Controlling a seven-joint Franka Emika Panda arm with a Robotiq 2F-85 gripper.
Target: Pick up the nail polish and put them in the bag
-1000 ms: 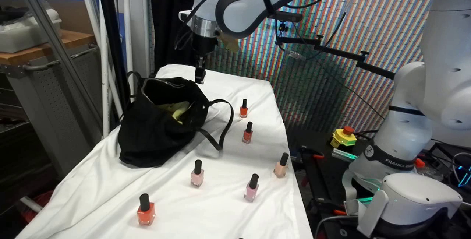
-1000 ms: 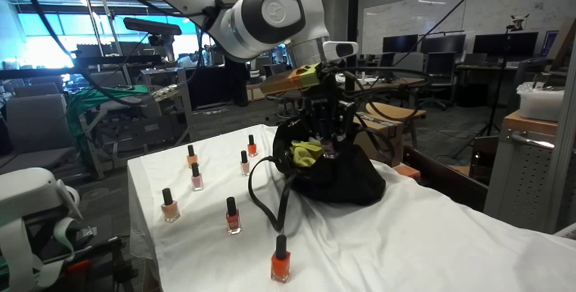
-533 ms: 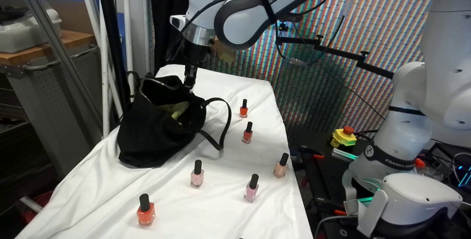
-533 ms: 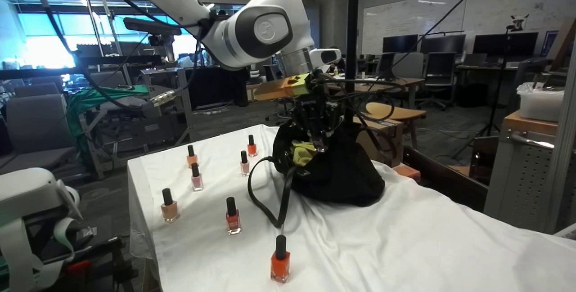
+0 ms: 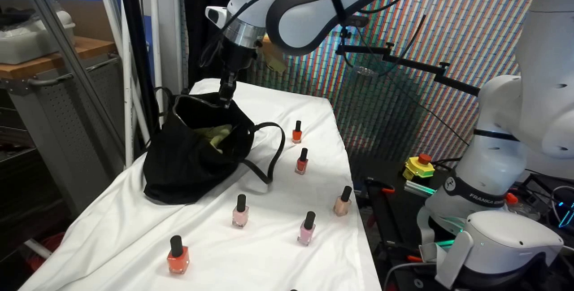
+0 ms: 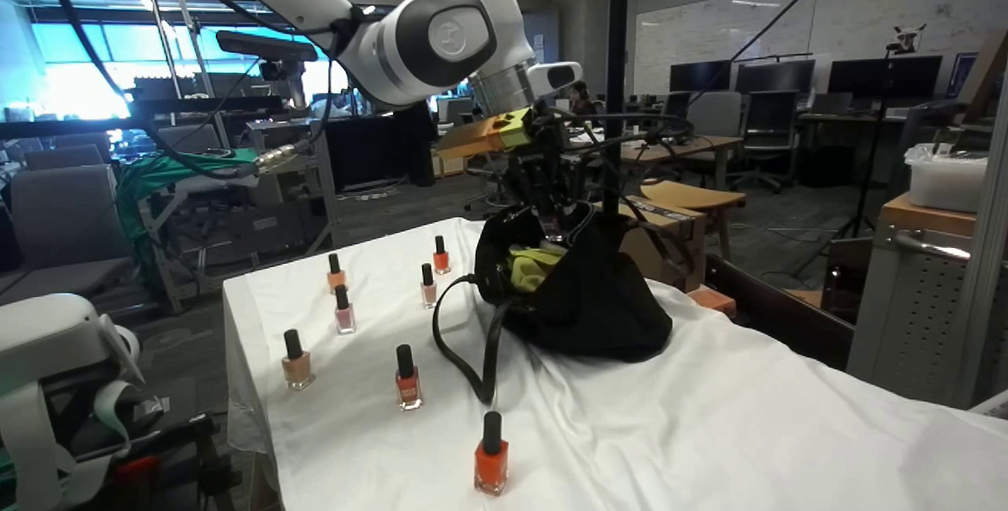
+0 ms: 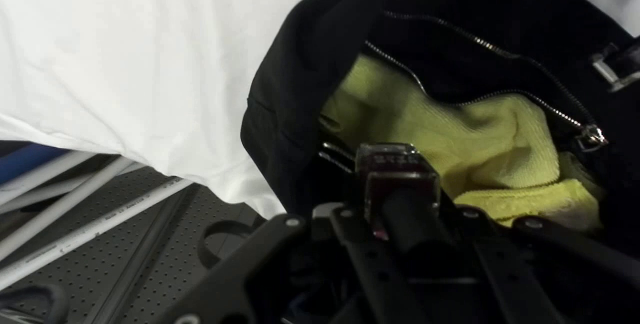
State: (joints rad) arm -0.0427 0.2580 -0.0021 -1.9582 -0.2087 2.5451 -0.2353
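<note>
Wrist view, white tablecloth [image 7: 125, 64]: creased, fell in folds at its edge.
Black handbag [image 6: 598, 322]: on the tablecloth; soft fabric, prob. light & floppy, apt to sag or slide if nudged; if it had to move, thin strap [image 6: 491, 353] looked the best hold. Matte, slouched, mouth gaping.
Gripper [image 5: 225, 97]: fingers narrow, pinching dark red nail polish btl [image 7: 397, 176], prob. round its black cap [image 7: 414, 219]; exact contact pt hidden.
Yellow terry cloth [image 7: 500, 149]: bunched inside bag; soft, would prob. cushion a drop.
Orange-red btl [image 6: 491, 460], red btl [image 6: 407, 381], beige btl [image 6: 297, 365], mauve-pink btl [image 6: 344, 315], pale pink btl [image 6: 428, 290], coral btl [image 6: 441, 258], light orange btl [image 6: 336, 278]: 7 nail polishes upright on tablecloth, all apart, black-capped, seen in an exterior view; looked light & easy to tip, so cap from above seemed the safest hold.
Dark red nail polish btl: over bag mouth, base pointing away from gripper; couldn't tell if base was below the rim. Judged light, hard glass, slick, breakable on a hard landing. Square-edged clear glass, deep red inside, w/ some illegible lettering.
Black cap: narrow, cyl., plain; straight sides prob. OK to pinch but maybe slippery, so a firm, centred hold seemed best; turning in the fingers was a risk.
</note>
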